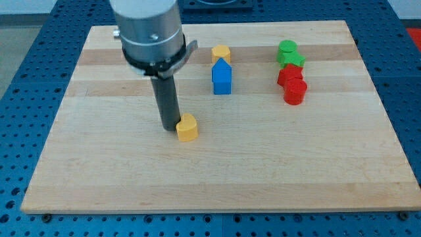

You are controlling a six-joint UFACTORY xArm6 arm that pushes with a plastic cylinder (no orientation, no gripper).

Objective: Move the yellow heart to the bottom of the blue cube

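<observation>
The yellow heart (187, 128) lies on the wooden board (217, 171) left of centre. My tip (170, 128) touches or nearly touches its left side. The blue cube (222, 79) stands up and to the right of the heart, with some bare board between them. A blue triangular block sits right above the blue cube, touching it, and a second yellow block is above that triangle.
At the upper right stand two green blocks (288, 52) with two red blocks (293, 84) just below them, packed close together. The board's edges border a blue perforated table (408, 99).
</observation>
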